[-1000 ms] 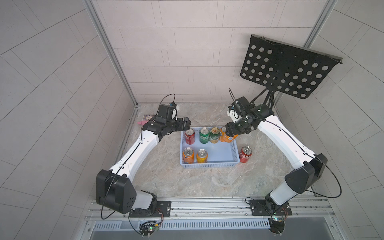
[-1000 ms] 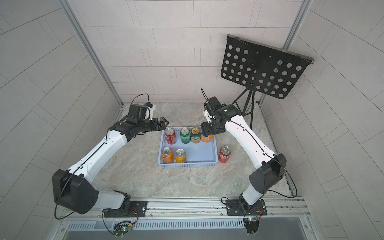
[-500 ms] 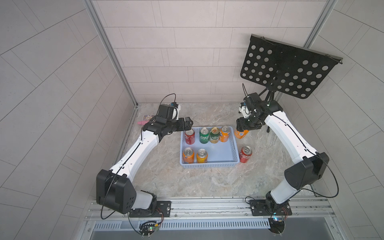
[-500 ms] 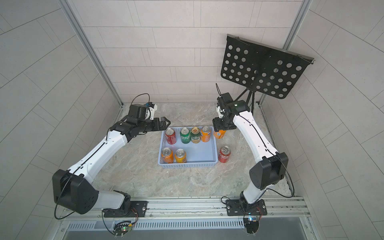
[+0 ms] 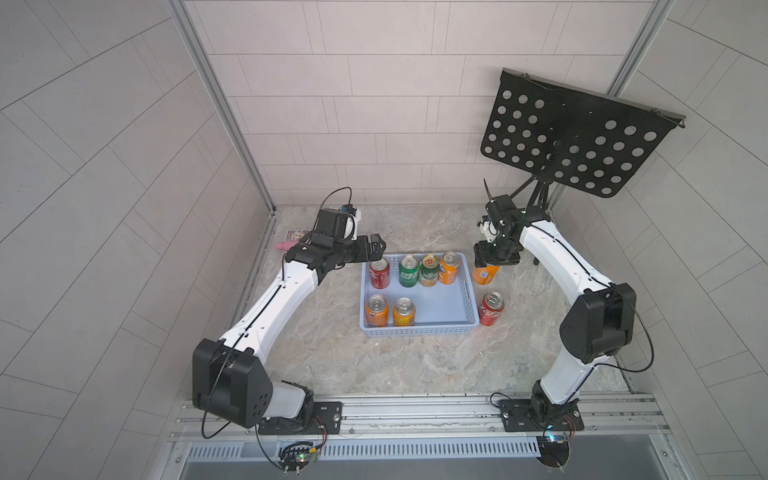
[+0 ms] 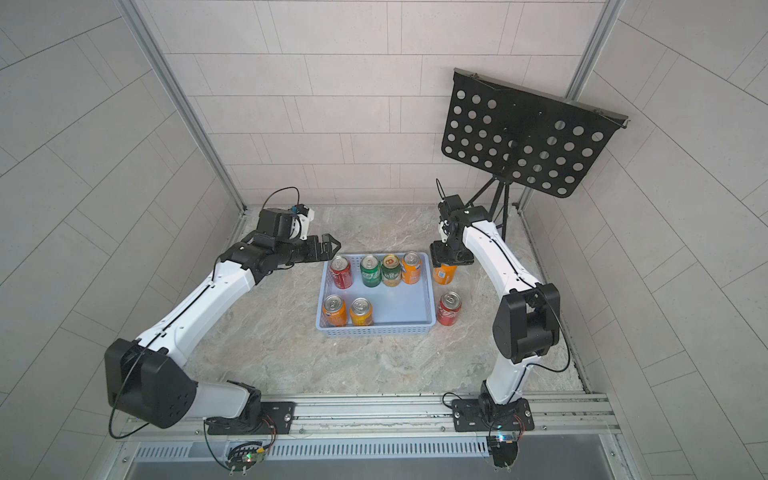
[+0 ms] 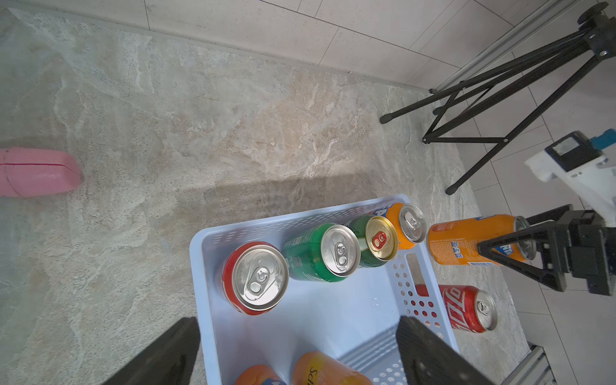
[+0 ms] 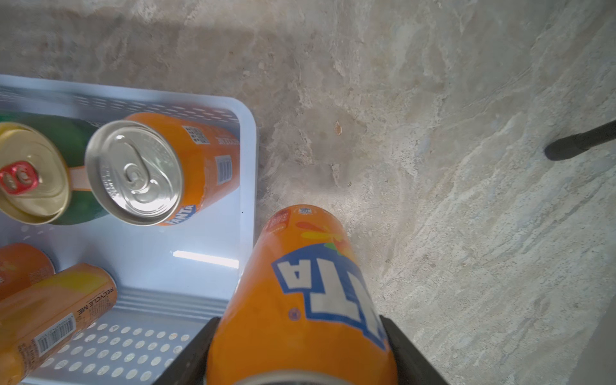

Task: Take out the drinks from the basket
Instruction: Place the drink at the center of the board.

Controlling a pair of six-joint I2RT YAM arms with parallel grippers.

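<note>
The pale blue basket (image 5: 417, 330) sits mid-floor with several drinks standing in it: a red can (image 5: 379, 272), two green cans (image 5: 408, 270) and an orange can (image 5: 449, 267) along the far side, two orange cans (image 5: 376, 309) near left. My right gripper (image 5: 494, 259) is shut on another orange can (image 8: 306, 283), upright just outside the basket's far right corner, low over the floor. A red can (image 5: 491, 308) stands on the floor right of the basket. My left gripper (image 5: 376, 245) hovers open above the far left corner, fingers (image 7: 166, 353) wide apart and holding nothing.
A black perforated music stand (image 5: 577, 141) rises at the back right, its tripod legs (image 7: 500, 100) on the floor near my right arm. A pink wand-shaped object (image 7: 36, 171) lies by the left wall. Tiled walls close in the marble floor.
My right gripper has carried the orange can out of the basket's far right corner, rightward over the rim and down beside it. The left arm has barely moved.
</note>
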